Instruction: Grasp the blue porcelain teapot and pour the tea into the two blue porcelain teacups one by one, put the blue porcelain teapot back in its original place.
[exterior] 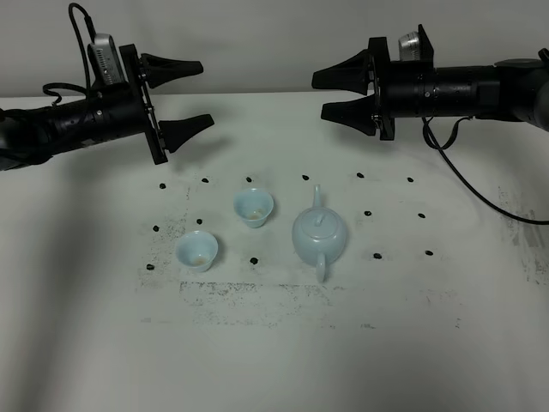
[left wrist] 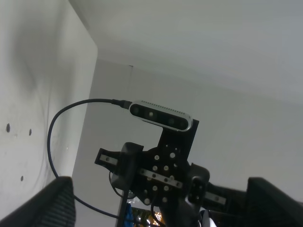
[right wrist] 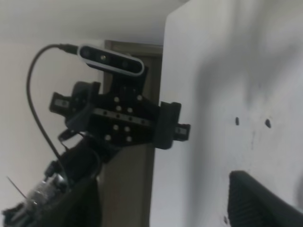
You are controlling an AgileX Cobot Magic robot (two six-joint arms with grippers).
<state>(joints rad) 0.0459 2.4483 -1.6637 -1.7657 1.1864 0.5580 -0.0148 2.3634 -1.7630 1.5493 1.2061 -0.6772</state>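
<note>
White table (exterior: 446,343) underneath. Above it, left gripper (exterior: 207,93) and right gripper (exterior: 319,96), fingers spread wide, holding nothing. Well below and between the fingertips, nearer the right: blue porcelain teapot (exterior: 319,236). Glossy, slippery, brittle, likely heavy; best pinched at loop handle (exterior: 320,269). Toward the left fingers: first teacup (exterior: 254,207), second teacup (exterior: 197,251). No readable writing, seemingly.

1. High camera looks steeply down on my table (exterior: 274,360), with both arms in frame.
2. My left wrist camera (exterior: 103,57) faces my right arm (left wrist: 161,179) closely.
3. My right wrist camera (exterior: 413,43) faces my left arm (right wrist: 118,123); both wrist views catch the table.
</note>
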